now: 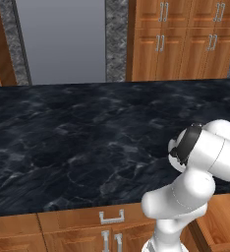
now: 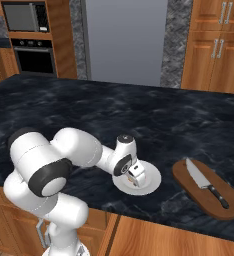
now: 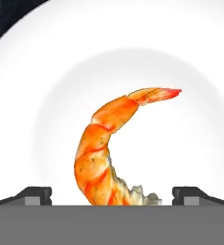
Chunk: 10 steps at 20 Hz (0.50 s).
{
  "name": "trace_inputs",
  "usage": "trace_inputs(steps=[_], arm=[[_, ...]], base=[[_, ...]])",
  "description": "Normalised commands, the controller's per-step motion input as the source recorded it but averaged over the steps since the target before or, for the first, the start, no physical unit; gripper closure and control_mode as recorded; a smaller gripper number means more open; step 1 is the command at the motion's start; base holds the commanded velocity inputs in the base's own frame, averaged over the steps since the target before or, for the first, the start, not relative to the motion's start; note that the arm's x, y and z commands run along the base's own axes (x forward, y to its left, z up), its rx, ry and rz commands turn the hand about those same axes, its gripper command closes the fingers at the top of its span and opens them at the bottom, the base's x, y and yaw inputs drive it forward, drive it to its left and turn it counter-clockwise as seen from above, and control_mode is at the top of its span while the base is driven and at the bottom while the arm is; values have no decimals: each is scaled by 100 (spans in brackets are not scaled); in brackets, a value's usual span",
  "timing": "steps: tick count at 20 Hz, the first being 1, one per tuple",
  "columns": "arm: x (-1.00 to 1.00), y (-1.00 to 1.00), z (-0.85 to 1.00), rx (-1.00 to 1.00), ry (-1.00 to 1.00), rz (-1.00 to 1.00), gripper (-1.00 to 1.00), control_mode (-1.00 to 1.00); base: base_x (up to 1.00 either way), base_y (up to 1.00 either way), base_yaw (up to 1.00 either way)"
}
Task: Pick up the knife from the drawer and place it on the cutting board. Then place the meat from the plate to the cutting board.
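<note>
The meat [image 3: 102, 153], an orange curled shrimp, lies in the middle of the round white plate [image 3: 195, 72]. My gripper [image 3: 112, 195] hangs open just above it, with one dark fingertip on each side of the meat's lower end and neither touching it. In the right base view the gripper [image 2: 135, 181] points down over the plate [image 2: 153, 179] near the counter's front edge. To its right, the knife [image 2: 205, 183] lies on the dark oval cutting board [image 2: 188, 189], blade towards the back. The drawer [image 1: 224, 224] stands pulled out below the counter.
The dark marble counter [image 2: 139, 120] stretches far back and left. A closed drawer front with a silver handle [image 1: 111, 216] sits under its edge. Wooden cabinets [image 2: 216, 45], a steel fridge [image 2: 126, 40] and an oven [image 2: 34, 55] line the far wall.
</note>
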Motion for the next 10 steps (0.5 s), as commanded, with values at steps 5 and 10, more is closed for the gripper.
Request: trace_inputs(steps=[5, 10], arm=[[0, 0, 0, 0, 0, 0, 100, -100], [0, 0, 0, 0, 0, 0, 100, -100]], base=[[0, 0, 0], [0, 0, 0]])
